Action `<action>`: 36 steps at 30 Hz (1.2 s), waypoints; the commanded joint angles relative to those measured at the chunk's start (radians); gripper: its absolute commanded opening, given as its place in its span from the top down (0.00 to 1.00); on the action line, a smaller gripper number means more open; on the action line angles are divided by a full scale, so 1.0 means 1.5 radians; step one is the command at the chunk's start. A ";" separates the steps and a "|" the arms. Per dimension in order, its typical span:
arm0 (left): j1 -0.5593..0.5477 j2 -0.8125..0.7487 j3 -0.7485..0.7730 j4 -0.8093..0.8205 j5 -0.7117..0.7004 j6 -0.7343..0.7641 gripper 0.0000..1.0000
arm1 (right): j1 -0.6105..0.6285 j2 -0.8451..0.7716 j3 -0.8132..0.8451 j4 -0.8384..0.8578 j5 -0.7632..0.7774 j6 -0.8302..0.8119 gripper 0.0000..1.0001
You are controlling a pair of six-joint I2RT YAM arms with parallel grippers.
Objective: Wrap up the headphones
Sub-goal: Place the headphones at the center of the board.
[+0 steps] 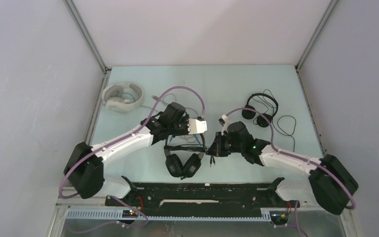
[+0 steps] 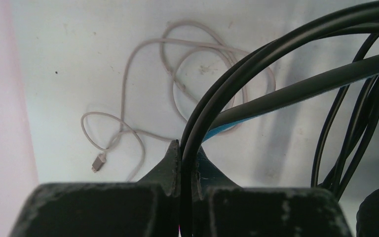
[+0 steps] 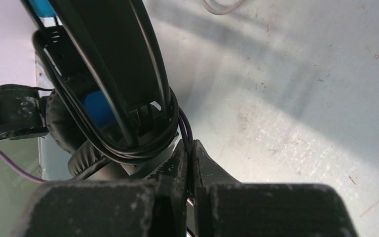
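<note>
On the counter (image 1: 217, 84), the blue-banded black headphones (image 1: 182, 165) lie by the middle of the near edge, the white pair (image 1: 122, 97) in the far left corner, and the thin black pair (image 1: 260, 111) toward the right edge. The left hand (image 2: 185, 153) pinches the headband and the right hand (image 3: 187, 153) pinches the black cord (image 2: 227, 74). It would be best to keep it taut, laying loops snugly around the headband (image 2: 306, 89).
</note>
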 commanded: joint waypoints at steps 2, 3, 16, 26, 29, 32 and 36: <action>0.008 0.064 -0.020 -0.124 -0.135 0.112 0.94 | -0.001 0.073 0.004 0.093 0.020 0.036 0.97; 0.008 0.077 -0.017 -0.121 -0.133 0.108 0.91 | 0.000 0.086 0.004 0.097 0.020 0.040 0.96; -0.033 0.137 0.001 -0.094 -0.063 0.091 0.63 | 0.009 0.168 0.004 0.102 0.046 0.039 0.83; -0.039 0.089 0.001 -0.059 -0.044 0.063 0.32 | 0.006 0.122 0.015 0.047 0.098 0.014 0.65; -0.039 0.060 0.002 -0.049 -0.012 0.046 0.03 | 0.004 0.099 0.016 0.024 0.114 0.007 0.63; -0.038 0.016 -0.002 -0.025 0.000 0.022 0.00 | 0.005 0.075 0.016 0.017 0.118 -0.008 0.61; -0.031 -0.058 0.010 0.009 -0.021 -0.055 0.00 | 0.024 0.060 0.017 0.042 0.096 -0.065 0.60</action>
